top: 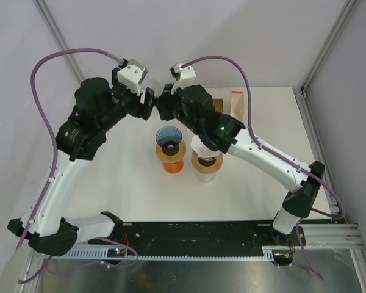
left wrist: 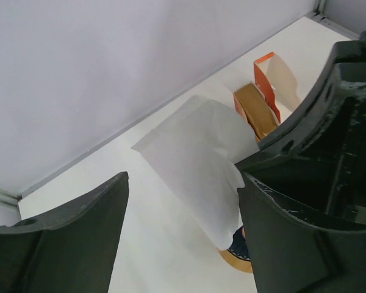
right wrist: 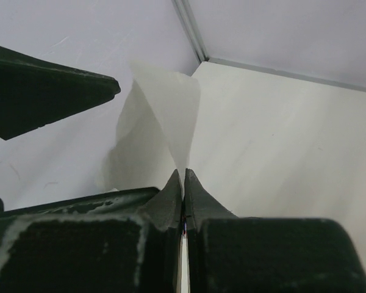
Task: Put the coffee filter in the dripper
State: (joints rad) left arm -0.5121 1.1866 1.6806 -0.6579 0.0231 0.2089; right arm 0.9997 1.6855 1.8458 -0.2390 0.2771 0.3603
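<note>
**Filter pinched in the right jaws, left jaws open around it**

From the top camera, the two arms meet nose to nose in the upper middle of the frame, the left gripper just beside the right gripper. They hang above and behind the blue dripper, which sits on its wooden stand in mid-frame. I judge this a hand-over or an attempt to spread the paper before it goes down. The filter itself is too hidden here to make out.

In the left wrist view, the white coffee filter stands folded flat in the centre of the frame. It lies between the left gripper's parted fingers, close against the right-hand one and well apart from the other. These jaws are open, holding nothing. An orange filter box lies on the table in the upper right. A sliver of the dripper shows at the bottom edge.

In the right wrist view, the right gripper is clamped tight on the filter's lower point, and the paper fans upward from the pinch. One finger of the left gripper juts in from the upper left, near the paper but not touching it.
</note>
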